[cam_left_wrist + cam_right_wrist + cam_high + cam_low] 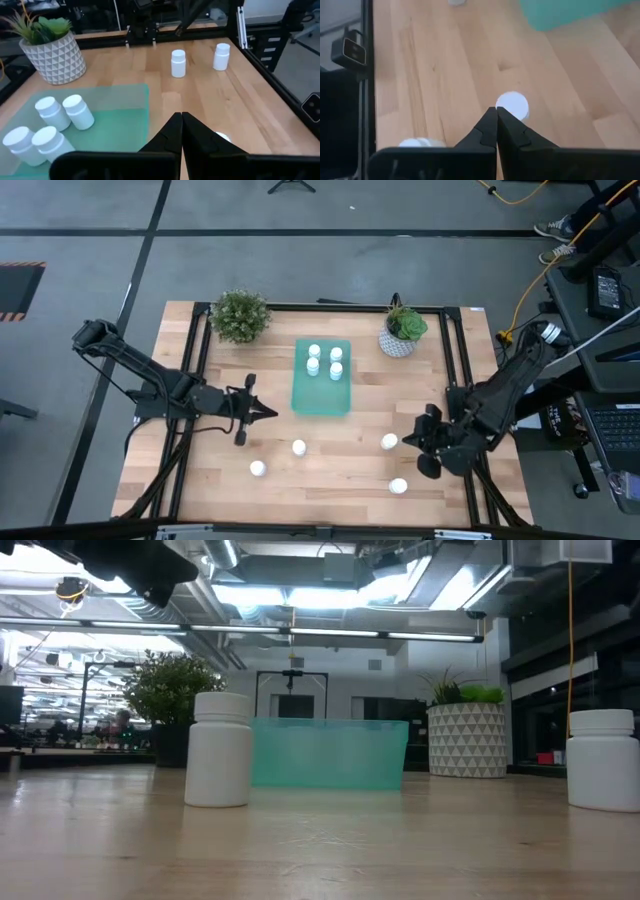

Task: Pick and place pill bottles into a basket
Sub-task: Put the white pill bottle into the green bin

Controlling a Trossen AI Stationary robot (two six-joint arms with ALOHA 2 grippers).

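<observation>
1. Four pill bottles stand loose on the counter (200, 470), all on the near side of the basket (321, 396). One bottle (258, 469) is near the front edge and off to the left of the basket. Another bottle (398, 486) is near the front edge and off to the right.

2. The right hand (428, 442) hangs over the counter, to the right of the basket and nearer the front. Its fingers are pressed together and hold nothing. A third bottle (389, 441) stands just beside it, on the side toward the basket.

3. I think the next job is to pick up that bottle. The right hand needs to spread its fingers first. Then it should come down with one finger on each side of the cap. It should squeeze gently so the bottle does not tip and roll away.

4. The last loose bottle (299, 447) stands closest to the basket's near end.

5. The left hand (262, 413) waits just left of the basket's near corner. Its fingers are pressed together too, with nothing in them.

6. Four bottles (336, 370) are already inside the basket, toward its far end. A new bottle fits best in the bare near end.

7. Two potted plants (403, 330) stand past the basket. The arm should lift high and stay clear of them.
</observation>
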